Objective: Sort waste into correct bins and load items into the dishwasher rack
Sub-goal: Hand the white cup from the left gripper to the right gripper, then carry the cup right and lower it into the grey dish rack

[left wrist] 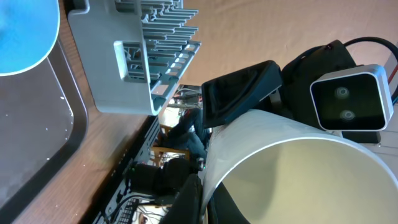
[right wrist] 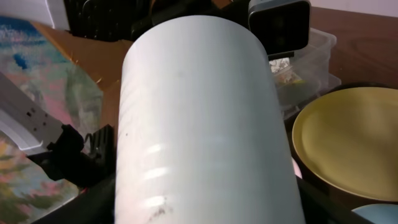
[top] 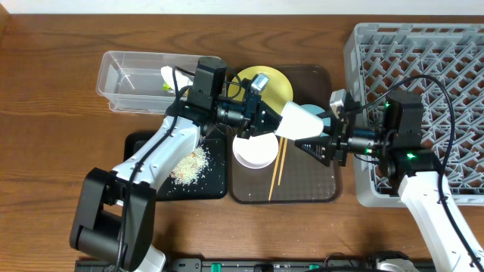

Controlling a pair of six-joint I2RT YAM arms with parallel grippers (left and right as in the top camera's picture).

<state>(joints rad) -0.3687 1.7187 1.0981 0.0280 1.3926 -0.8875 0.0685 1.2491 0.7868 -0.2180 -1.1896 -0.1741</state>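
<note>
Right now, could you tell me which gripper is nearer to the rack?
Right. The right gripper, at the base of the cup, sits just left of the rack; the left gripper, at its mouth, is farther left beside the plate.

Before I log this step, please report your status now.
Left fingers shut on cup, over brown tray. Right fingers around cup, grip unclear. Rack at right, nothing seen in the way.

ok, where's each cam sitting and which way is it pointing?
Overhead: above the brown wooden table, facing down; left tool, right tool show.
Left wrist: on left arm, faces the small pale cup mouth-on, grey lattice rack; own fingers show.
Right wrist: on right arm, faces the cup's side, round yellow plate; own fingers show.
Shared: the cup, from opposite ends.
</note>
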